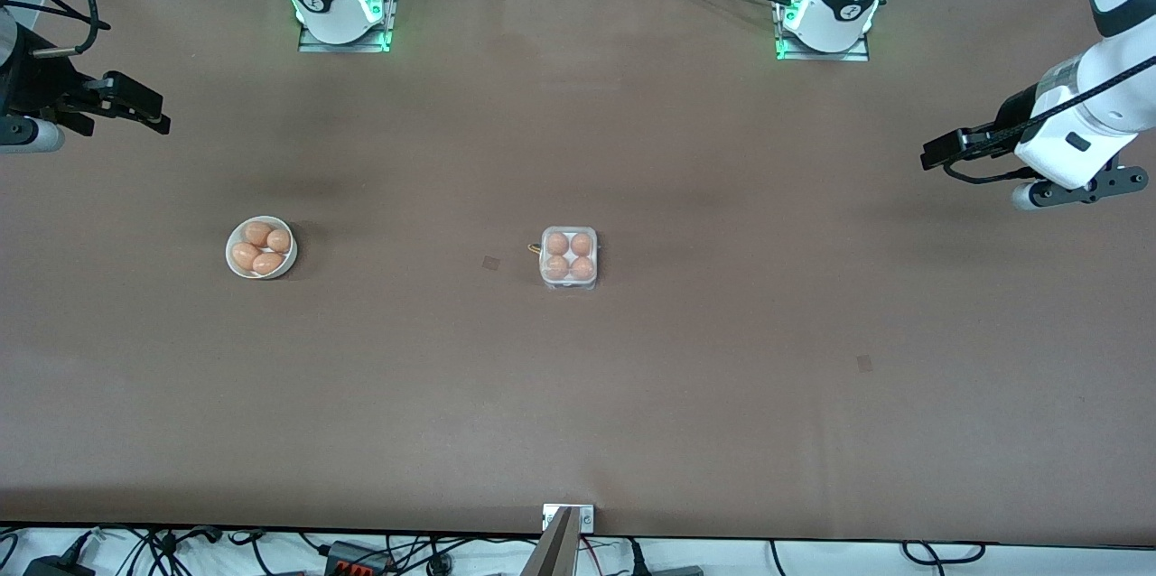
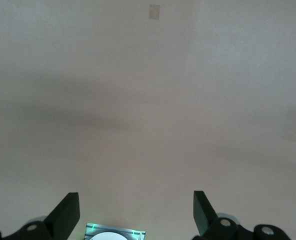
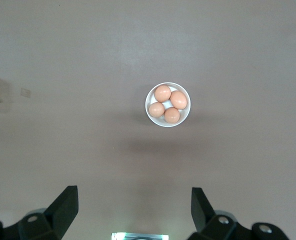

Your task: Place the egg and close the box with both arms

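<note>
Both sets of jaws stand spread wide and hold nothing. The left gripper (image 2: 136, 215) hangs over bare brown table (image 1: 722, 395) at the left arm's end, close to that end's edge; the right gripper (image 3: 133, 212) hangs over bare table at the right arm's end, likewise near the edge. Between them the surface is broad and uncluttered. The box (image 1: 569, 257) sits near the middle of the table, lid down, with four orange-brown eggs filling its cells; which one is the task's egg (image 1: 558, 243) cannot be told apart. Toward the right arm's end, well apart from the box, a round white bowl (image 1: 233, 264) holds four more eggs (image 3: 162, 93).
</note>
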Robot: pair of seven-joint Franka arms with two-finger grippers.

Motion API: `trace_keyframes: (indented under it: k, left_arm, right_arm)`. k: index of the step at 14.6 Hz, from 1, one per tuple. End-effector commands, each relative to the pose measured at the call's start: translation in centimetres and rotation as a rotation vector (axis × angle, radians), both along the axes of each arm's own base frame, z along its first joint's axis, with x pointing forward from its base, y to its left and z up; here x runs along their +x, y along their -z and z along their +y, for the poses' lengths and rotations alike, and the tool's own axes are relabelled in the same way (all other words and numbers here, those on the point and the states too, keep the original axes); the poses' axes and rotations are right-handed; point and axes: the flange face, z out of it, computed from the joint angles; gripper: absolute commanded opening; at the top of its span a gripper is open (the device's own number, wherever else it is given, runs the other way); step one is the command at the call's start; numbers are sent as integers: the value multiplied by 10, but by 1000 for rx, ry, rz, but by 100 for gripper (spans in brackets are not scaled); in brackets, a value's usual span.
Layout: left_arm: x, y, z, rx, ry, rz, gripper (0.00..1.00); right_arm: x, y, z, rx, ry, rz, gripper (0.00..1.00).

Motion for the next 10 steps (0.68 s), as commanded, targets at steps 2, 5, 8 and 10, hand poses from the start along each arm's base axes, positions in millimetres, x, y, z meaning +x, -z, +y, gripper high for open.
trace_keyframes:
  k: [2, 5, 8, 10]
  left_arm:
    - [7, -9, 1, 17, 29, 2, 100]
    - [7, -13, -6, 21, 39, -12, 100]
    - [15, -21, -6, 33, 39, -35, 100]
    - [17, -21, 0, 33, 32, -37, 100]
  right_arm:
    - [-3, -2, 2, 14, 11, 5, 100]
    - [-3, -2, 2, 14, 11, 5, 100]
    - [-3, -2, 2, 14, 10, 5, 100]
    - [-3, -2, 2, 14, 10, 5, 100]
